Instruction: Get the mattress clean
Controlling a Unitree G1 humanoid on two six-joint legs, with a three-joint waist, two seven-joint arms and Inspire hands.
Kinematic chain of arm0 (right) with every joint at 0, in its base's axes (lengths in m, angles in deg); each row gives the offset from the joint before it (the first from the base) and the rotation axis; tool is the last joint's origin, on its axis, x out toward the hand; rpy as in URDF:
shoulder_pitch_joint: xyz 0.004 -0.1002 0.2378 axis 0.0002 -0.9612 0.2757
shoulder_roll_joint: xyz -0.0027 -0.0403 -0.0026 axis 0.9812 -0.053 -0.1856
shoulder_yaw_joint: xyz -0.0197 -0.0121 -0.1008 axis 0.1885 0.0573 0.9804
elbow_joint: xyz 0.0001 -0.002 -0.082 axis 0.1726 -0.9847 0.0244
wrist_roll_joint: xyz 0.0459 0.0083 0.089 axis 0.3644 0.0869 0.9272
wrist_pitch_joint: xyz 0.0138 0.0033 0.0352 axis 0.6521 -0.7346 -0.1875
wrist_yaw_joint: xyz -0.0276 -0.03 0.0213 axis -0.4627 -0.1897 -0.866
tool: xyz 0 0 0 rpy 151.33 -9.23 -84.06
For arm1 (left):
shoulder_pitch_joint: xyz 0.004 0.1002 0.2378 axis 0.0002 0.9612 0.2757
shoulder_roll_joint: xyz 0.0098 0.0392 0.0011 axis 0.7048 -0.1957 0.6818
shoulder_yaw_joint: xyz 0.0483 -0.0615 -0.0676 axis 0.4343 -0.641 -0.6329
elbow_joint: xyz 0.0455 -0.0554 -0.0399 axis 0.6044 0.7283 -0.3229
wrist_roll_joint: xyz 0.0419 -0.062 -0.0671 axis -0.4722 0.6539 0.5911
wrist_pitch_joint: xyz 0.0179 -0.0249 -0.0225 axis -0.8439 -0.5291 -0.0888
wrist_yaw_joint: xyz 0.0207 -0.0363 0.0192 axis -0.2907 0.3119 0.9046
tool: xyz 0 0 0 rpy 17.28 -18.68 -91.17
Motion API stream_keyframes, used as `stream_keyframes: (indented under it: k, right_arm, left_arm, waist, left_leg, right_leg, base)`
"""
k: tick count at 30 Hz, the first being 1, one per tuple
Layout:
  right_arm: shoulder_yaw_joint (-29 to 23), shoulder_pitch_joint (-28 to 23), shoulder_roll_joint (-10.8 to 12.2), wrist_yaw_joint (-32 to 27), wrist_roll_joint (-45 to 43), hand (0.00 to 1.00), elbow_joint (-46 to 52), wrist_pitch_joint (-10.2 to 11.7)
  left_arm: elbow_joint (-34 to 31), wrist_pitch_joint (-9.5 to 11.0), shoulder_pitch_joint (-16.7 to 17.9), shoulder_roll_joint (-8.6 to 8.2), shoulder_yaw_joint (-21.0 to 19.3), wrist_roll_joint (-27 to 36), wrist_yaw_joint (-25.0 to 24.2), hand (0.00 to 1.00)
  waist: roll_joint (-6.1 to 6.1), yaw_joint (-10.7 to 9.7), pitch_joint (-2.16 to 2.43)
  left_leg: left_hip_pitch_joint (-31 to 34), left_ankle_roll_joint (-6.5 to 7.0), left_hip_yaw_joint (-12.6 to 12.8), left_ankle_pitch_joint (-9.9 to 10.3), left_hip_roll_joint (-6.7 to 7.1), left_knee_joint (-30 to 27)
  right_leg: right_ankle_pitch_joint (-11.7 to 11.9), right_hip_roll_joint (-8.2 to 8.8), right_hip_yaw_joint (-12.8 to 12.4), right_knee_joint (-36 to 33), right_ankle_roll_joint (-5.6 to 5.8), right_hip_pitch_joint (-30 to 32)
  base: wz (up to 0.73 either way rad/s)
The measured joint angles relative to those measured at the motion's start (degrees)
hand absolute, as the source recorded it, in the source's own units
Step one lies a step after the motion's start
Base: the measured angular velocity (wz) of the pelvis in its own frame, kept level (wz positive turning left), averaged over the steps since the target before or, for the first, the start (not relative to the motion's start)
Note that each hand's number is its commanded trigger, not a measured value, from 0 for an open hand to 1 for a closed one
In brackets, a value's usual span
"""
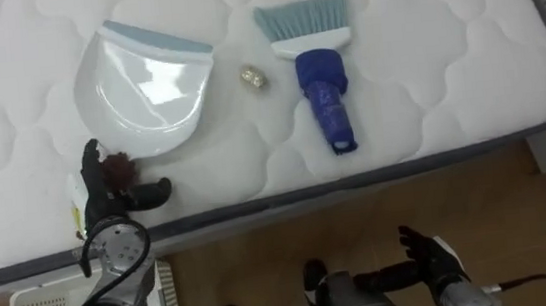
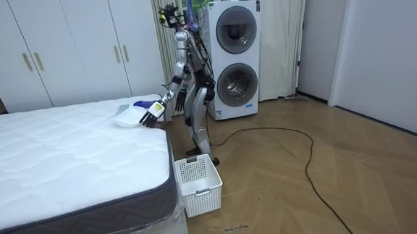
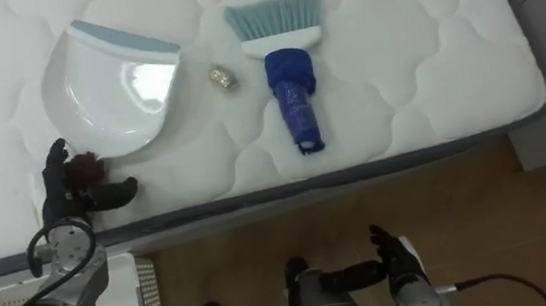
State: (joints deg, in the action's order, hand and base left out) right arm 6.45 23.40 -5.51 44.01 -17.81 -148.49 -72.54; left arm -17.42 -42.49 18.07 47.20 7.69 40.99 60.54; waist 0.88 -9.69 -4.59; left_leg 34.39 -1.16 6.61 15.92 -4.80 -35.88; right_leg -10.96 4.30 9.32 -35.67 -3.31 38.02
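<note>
A white plastic dustpan with a pale blue lip (image 1: 149,90) is seen at the upper left on the white quilted mattress (image 1: 427,78), its inside bare. At centre lies a small crumpled golden scrap (image 1: 253,77). Right of it lies a blue-handled brush with pale blue bristles (image 1: 317,68). At the lower left the left hand (image 1: 107,201) is spread, fingers released, with the dustpan's dark reddish handle between finger and thumb. The right hand (image 1: 429,254) is held slack over the wooden floor (image 1: 499,202). A white slatted basket (image 2: 198,184) is set beside the bed.
</note>
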Motion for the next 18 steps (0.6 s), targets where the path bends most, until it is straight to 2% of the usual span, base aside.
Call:
stream_keyframes:
  k: [3, 6, 10, 18]
  right_arm:
    - [-0.02, 0.00, -0.10, -0.10, -0.04, 0.00, 0.01, -0.42]
    - [-0.04, 0.01, -0.08, -0.50, -0.03, 0.00, 0.02, -1.07]
    - [0.04, -0.14, 0.27, -1.20, -0.02, 0.00, 0.09, -2.03]
    - [0.17, -0.32, 0.39, -1.79, -0.01, 0.00, 0.35, -2.43]
  left_arm:
    - [0.61, -1.13, 0.03, 0.15, 0.05, 2.32, -1.65, 1.00]
    - [0.99, -1.05, 0.31, -0.36, 0.16, 3.48, -2.92, 1.00]
    - [1.46, -1.17, 0.10, -0.59, -0.01, 6.01, -4.84, 1.00]
    - [1.55, -2.39, 0.09, -1.24, -1.99, 7.39, -7.38, 1.00]
  waist:
    - [0.05, 0.01, 0.06]
    - [-0.02, 0.02, 0.15]
    - [-0.28, 0.04, 0.55]
    - [-0.32, 0.07, 0.58]
  left_leg:
    - [-0.11, 0.03, 0.00, -0.02, 0.24, 0.12]
    - [-0.12, 0.18, 0.00, -0.11, 0.48, 0.21]
    - [-0.16, 0.32, 0.00, -0.19, 0.54, 0.20]
    - [-1.06, 0.37, 0.00, -0.22, 0.55, 0.37]
  right_leg:
    - [-0.10, 0.23, 0.00, -0.13, 0.03, 0.00]
    - [-0.09, 0.57, 0.17, -0.12, 0.12, -0.08]
    - [0.02, 0.63, 0.21, 0.06, 0.29, -0.24]
    - [0.11, 0.71, 0.37, 0.33, 0.32, -1.17]
  base:
    - [0.01]
    - [0.03]
    - [0.00]
    - [0.00]
